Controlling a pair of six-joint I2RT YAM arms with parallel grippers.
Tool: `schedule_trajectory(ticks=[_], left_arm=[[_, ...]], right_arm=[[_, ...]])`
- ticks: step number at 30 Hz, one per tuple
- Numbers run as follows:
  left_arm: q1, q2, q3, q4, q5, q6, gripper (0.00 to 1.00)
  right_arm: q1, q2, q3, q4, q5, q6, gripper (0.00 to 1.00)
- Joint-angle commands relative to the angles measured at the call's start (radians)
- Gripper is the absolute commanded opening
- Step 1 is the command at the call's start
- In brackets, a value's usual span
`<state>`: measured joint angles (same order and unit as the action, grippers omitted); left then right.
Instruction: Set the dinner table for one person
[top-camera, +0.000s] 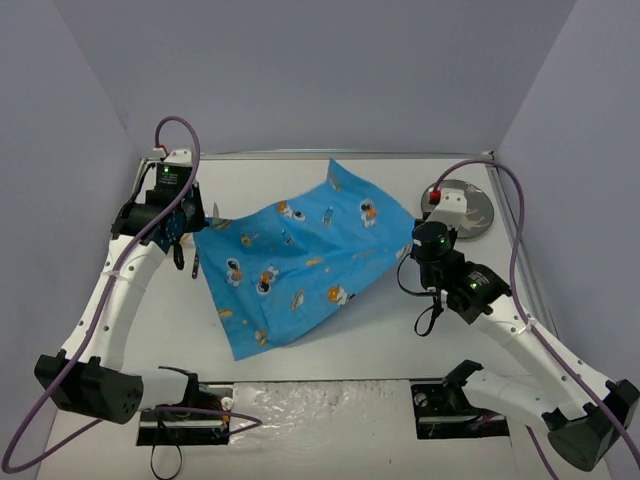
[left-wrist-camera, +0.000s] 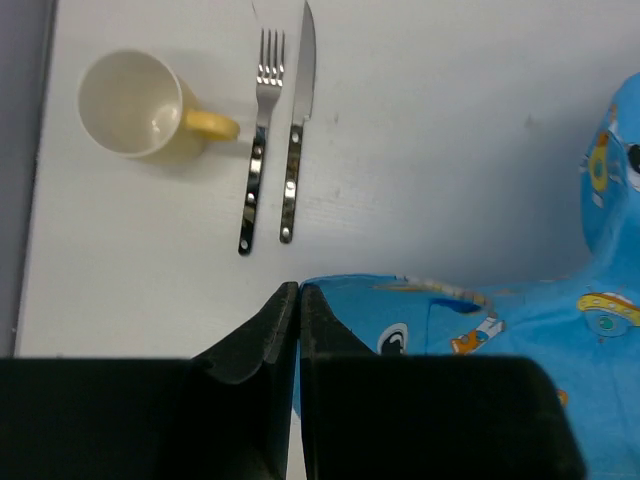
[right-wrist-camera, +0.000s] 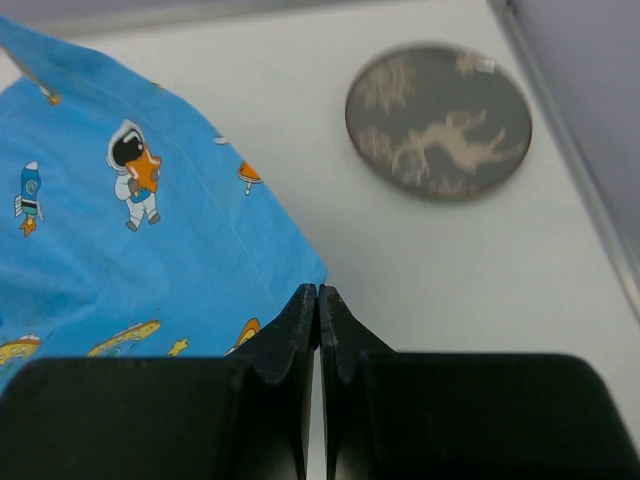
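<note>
Showing mug (left-wrist-camera: 130, 105), fork (left-wrist-camera: 258, 150), knife (left-wrist-camera: 297, 130) near placemat (left-wrist-camera: 520, 330), left wrist, obscured overhead

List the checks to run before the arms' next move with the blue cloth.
1. Left hand shut on a placemat corner: ok.
2. Right hand shut on another corner: ok.
3. Placemat flat on the dinner table: not ok, it is creased and looks raised at the held corners.
4. Fork and knife clear of the cloth: ok.
5. Mug upright and clear: ok.
6. Plate clear of the cloth: ok.
</note>
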<state>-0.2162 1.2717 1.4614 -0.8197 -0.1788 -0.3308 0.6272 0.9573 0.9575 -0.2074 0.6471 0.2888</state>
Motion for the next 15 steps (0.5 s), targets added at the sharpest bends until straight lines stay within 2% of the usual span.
schedule_trajectory(ticks=[1,6,7,9,10,13,15], left_arm=[[0.0,-0.112,-0.111,0.082,0.091,-0.041,0.0],[0.0,-0.169,-0.25,0.048,0.124,-0.041,0.0],[0.0,-0.174,-0.268,0.04,0.125,-0.035,0.0],[0.0,-0.177,-0.306,0.045,0.122,-0.026,0.0],[0.001,-0.178,-0.325,0.051,0.115,-0.023,0.0],[0.003,-0.179,-0.363,0.076,0.114,-0.022,0.0],[0.003,-0.176,-0.389,0.09,0.111,-0.024,0.0]], right_arm=[[-0.007,-0.061,-0.173,-0.118,-0.04,0.352,0.03],[0.001,-0.139,-0.291,-0.193,-0.238,0.475,0.14],[0.009,-0.16,-0.308,-0.196,-0.275,0.501,0.2],[0.038,-0.178,-0.331,-0.191,-0.311,0.507,0.39],[0.058,-0.164,-0.325,-0.186,-0.298,0.494,0.45],[0.08,-0.045,-0.276,-0.143,-0.277,0.375,0.67],[0.078,0.102,-0.162,-0.112,-0.285,0.265,0.74]])
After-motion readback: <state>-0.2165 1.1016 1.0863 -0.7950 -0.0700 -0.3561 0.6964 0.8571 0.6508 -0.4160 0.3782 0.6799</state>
